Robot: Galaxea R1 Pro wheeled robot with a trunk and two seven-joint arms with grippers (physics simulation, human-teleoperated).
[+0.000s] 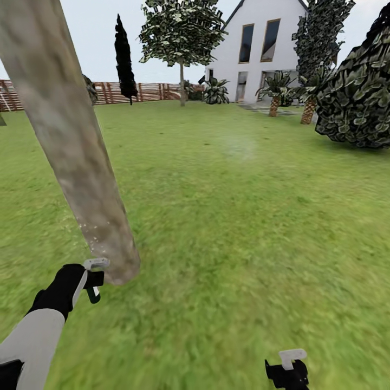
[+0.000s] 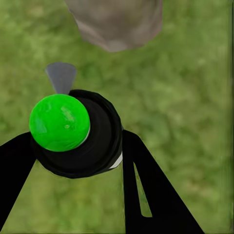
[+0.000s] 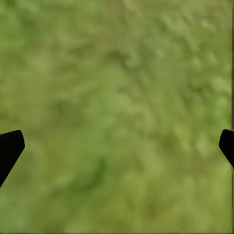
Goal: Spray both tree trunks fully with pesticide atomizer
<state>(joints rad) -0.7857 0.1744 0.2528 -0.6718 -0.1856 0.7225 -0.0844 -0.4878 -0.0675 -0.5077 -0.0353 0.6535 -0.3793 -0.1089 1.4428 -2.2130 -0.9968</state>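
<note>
A: Left end effector?
B: Its two black fingers are closed against the pesticide atomizer, one on either side. In the wrist view the sprayer is seen end on, green cap toward the camera, so its long axis runs along the fingers, and a grey nozzle tip juts toward the tree trunk.

A: And from the head?
B: The left end effector sits at about 8 o'clock, just beside the base of the tree trunk, which leans up toward 11 o'clock and is cut off by the frame's top.

A: Right side?
B: The right end effector is at 5 o'clock, spread wide with nothing held, over bare lawn.

A: Open room?
B: Grass runs clear from 12 to 1 o'clock; the fence and house stand far off. The grass is blurred.
</note>
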